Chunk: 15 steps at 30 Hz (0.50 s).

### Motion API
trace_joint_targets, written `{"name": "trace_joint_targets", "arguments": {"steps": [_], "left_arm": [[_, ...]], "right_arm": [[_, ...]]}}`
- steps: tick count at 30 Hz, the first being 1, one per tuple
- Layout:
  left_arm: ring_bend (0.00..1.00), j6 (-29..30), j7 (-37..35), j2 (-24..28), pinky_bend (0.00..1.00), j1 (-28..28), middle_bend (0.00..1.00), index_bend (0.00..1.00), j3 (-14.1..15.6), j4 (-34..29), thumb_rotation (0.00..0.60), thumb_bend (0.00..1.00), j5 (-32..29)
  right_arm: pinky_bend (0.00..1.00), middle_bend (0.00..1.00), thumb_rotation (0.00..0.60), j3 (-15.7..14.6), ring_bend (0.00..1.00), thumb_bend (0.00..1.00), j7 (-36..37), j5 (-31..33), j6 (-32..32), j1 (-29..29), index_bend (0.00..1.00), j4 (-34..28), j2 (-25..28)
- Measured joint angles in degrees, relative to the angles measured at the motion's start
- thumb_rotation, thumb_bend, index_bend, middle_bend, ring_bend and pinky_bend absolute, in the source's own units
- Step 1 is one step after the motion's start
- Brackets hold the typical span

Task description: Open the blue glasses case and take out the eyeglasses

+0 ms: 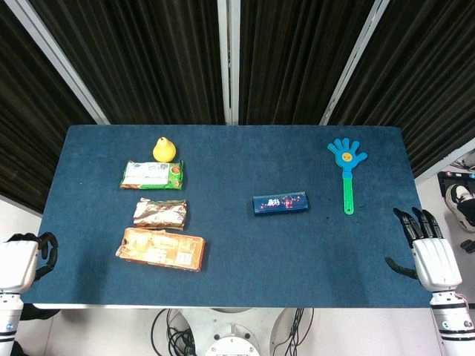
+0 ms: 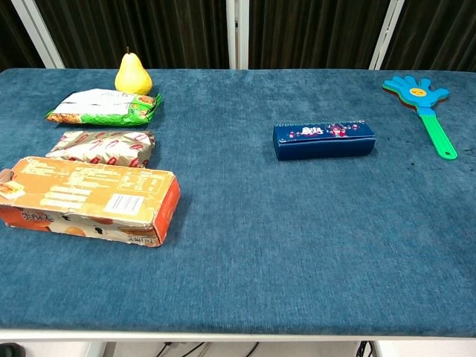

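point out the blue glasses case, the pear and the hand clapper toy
blue glasses case (image 2: 323, 140), chest view, middle of its front side
pear (image 1: 164, 150), head view, centre of its body
hand clapper toy (image 1: 346, 155), head view, blue palm

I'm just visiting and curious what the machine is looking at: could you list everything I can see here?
table: one, dark blue cloth top, fills the middle of both views
glasses case: one, dark blue with a printed lid, closed, right of centre
clapper: one, blue hand shape with green handle, far right
pear: one, yellow, far left, upright
green packet: one, green and white, just in front of the pear
foil packet: one, brown and silver, in front of the green packet
box: one, orange, nearest of the left column
curtains: dark, behind the table
left hand: one, white and black, at the near left edge, holds nothing
right hand: one, white and black, near right corner, fingers apart, holds nothing
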Motion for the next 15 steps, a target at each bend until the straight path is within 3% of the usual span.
{"name": "trace_joint_targets", "arguments": {"steps": [6,10,15], "left_arm": [[0.52,0.1,0.1,-0.1,0.48,0.1,0.68,0.71,0.0,0.0,0.6,0.36,0.1],[0.52,0.0,0.4,-0.1,0.48,0.0,0.68,0.71,-0.1,0.0,0.6,0.36,0.0],[0.52,0.2,0.1,-0.1,0.48,0.1,0.68,0.71,-0.1,0.0,0.6,0.36,0.0]], "right_arm": [[0.0,0.16,0.6,0.2,0.0,0.09,-0.4,-0.9,-1.0,1.0,0.0,-0.2,-0.3],[0.0,0.17,0.6,0.8,0.0,0.19,-1.1,-2.0,-3.0,3.2,0.0,-1.0,-0.4],[0.01,0.18,0.6,2.9,0.0,0.3,-2.1,-1.6,-10.0,8.8,0.03,-1.9,-1.6]]}}
